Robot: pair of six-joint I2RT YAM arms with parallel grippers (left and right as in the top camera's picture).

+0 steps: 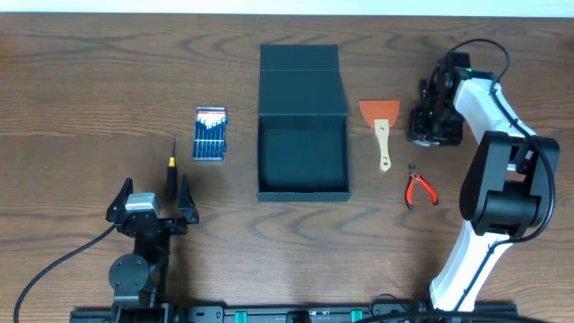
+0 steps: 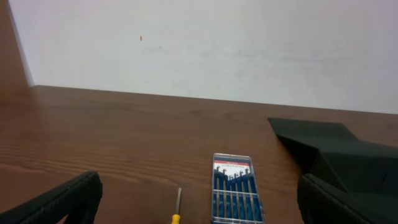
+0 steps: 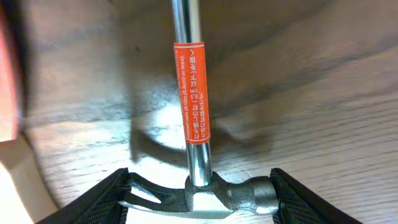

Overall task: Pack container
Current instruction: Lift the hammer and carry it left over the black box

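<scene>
- The left arm is folded back at the near edge of the tabletop (image 1: pixel 81 90). Its left tool (image 1: pixel 152 199) sits low and level, looking out across the wood toward the far wall.
- The left tool's fingers (image 2: pixel 68 199) are spread wide and hold nothing.
- A yellow-handled screwdriver (image 1: pixel 171 170) lies just ahead of the left tool. Beyond it lies a blue screwdriver set (image 1: pixel 211 135), and bare wood surrounds both.
- The right arm rises from the near right corner and bends over toward the far right. Its right tool (image 1: pixel 437 121) points down at the tabletop.
- In the right wrist view the right tool's fingers (image 3: pixel 93 199) straddle the head of a hammer (image 3: pixel 191 93) held up clear of the wood. Each finger is against one end of the head. They are closed on it and grip it.
- The container (image 1: pixel 302 192) sits at the middle of the tabletop, open, with its lid (image 1: pixel 302 81) laid back toward the far edge.
- An orange-bladed scraper (image 1: pixel 380 126) lies between the container and the right tool, apart from both.
- Red-handled pliers (image 1: pixel 419 188) lie nearer the front, beside the right arm's upright link.
- A wide strip of wood runs along the container's left side, and a narrower one along its right.
</scene>
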